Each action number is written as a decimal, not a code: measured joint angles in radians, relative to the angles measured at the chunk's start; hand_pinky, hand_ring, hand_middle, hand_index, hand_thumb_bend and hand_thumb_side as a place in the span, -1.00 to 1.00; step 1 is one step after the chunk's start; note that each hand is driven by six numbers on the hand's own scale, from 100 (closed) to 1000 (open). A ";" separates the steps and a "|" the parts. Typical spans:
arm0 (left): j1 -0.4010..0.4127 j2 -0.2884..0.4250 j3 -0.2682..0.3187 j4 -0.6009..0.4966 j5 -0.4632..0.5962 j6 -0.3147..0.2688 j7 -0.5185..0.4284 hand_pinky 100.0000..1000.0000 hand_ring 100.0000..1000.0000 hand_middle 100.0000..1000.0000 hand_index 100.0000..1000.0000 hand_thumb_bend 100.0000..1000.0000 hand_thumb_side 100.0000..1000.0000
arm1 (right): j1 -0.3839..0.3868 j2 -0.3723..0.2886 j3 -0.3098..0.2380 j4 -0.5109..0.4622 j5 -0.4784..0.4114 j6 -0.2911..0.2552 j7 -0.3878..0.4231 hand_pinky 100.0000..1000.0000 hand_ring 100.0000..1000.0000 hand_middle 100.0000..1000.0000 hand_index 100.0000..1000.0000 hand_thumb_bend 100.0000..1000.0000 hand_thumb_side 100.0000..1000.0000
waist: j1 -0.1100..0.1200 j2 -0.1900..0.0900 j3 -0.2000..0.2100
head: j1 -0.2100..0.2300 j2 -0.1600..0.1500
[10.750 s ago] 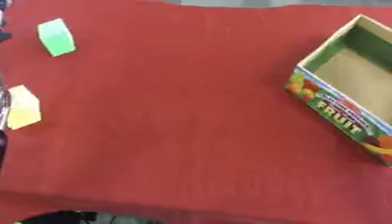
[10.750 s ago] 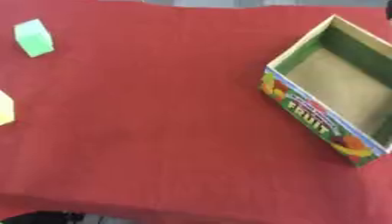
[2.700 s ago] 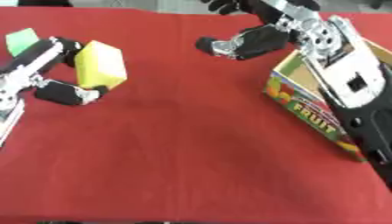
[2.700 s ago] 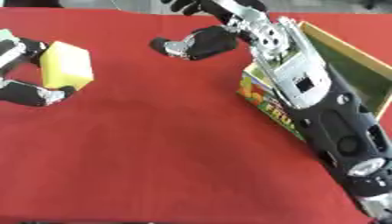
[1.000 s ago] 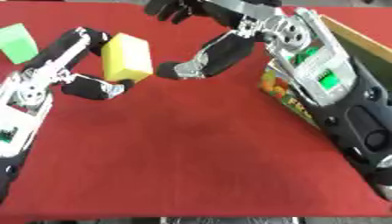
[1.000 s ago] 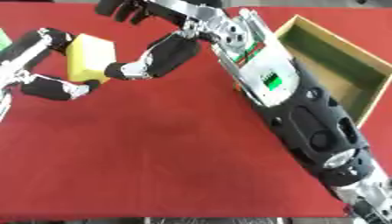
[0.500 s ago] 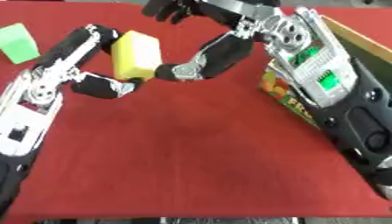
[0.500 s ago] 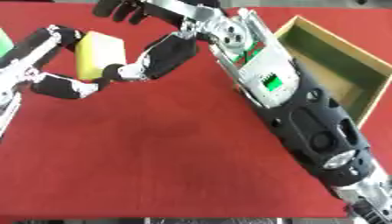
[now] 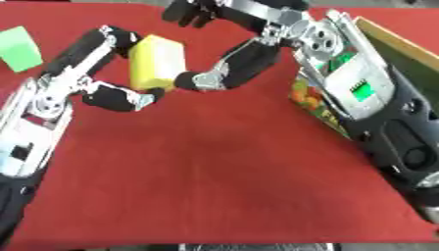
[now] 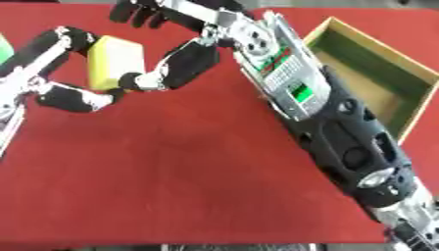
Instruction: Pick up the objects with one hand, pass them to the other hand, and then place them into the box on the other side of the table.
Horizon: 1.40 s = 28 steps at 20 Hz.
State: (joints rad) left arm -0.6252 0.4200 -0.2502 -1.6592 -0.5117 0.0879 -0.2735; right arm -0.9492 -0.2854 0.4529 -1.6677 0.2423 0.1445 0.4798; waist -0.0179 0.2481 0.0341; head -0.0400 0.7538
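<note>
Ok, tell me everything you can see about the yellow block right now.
The yellow block is a plain, matte, box-shaped piece with softly rounded edges. It is held off the red table, roughly upright, between the fingers and thumb of the left hand. The right hand reaches in from the other side, its thumb tip touching the block's lower right edge, its fingers spread above.

The setting is a test bench for robot manipulation, of the kind found in a lab. Evidence: a flat table covered edge to edge by a plain red cloth [image 9: 214,171] serves as the work surface. The props on it are simple and staged: an open cardboard box with printed fruit pictures on its side [image 10: 377,78] at the right edge and a small green block [image 9: 20,49] at the far left. No household or shop furnishings show around the table.
</note>
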 measured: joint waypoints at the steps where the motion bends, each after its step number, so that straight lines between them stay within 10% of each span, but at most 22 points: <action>1: 0.000 -0.002 0.000 0.000 0.000 0.000 0.000 0.37 0.09 -0.15 -0.06 -0.77 -0.90 | 0.000 0.000 0.002 0.002 0.000 -0.001 0.001 0.64 0.64 0.55 0.59 -0.12 -0.66 | 0.000 0.000 0.000 | -0.001 0.000; 28: -0.012 -0.052 0.000 -0.055 0.032 0.008 -0.016 0.33 0.04 -0.20 -0.06 -0.71 -0.91 | 0.003 0.016 0.004 0.010 0.070 0.001 0.034 0.65 0.67 0.56 0.59 -0.12 -0.62 | 0.000 0.007 0.000 | -0.003 0.000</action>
State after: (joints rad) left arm -0.6375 0.3680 -0.2504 -1.7143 -0.4797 0.0961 -0.2896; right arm -0.9464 -0.2694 0.4568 -1.6579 0.3119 0.1456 0.5138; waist -0.0182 0.2546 0.0338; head -0.0427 0.7538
